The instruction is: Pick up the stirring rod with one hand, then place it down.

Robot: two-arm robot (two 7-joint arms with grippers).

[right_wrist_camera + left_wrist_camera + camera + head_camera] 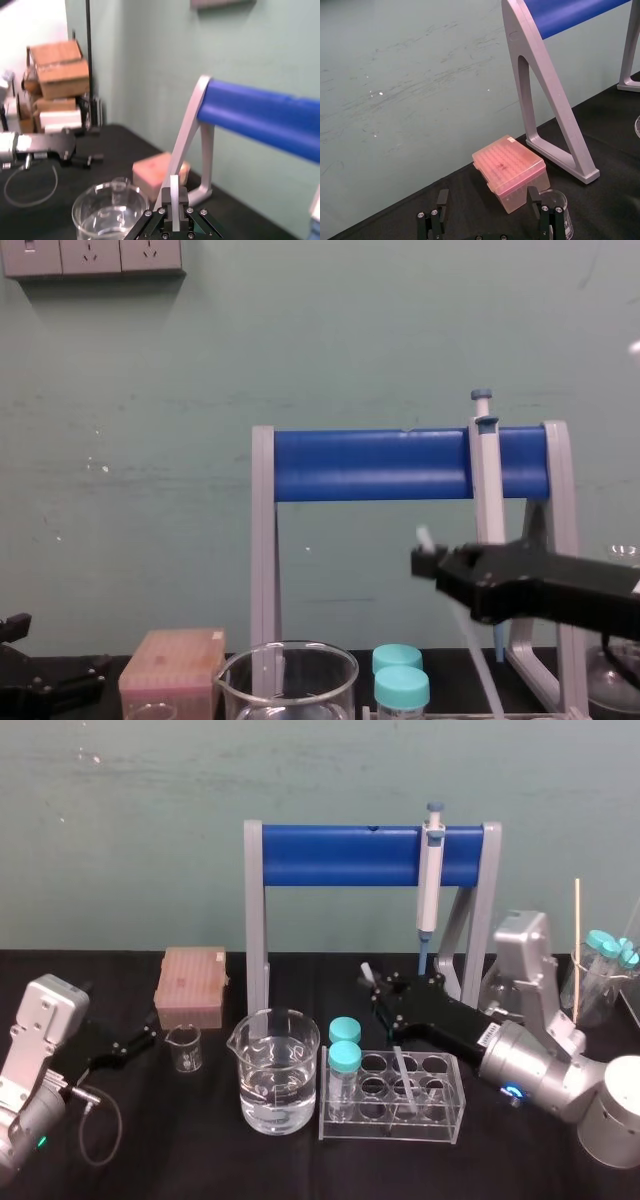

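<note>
right gripper (378,988) clamped on stirring rod (399,1062), above tube rack (455,1105) | left gripper (148,1038) parked left, fingers apart | advice: lower it slowly, release only when resting

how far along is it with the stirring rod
Grasp looks done: the right gripper is shut on the thin translucent whitish stirring rod, which slants down toward the clear plastic tube rack. The lift is in hand; setting it down is left. The left gripper sits parked at left, open.
</note>
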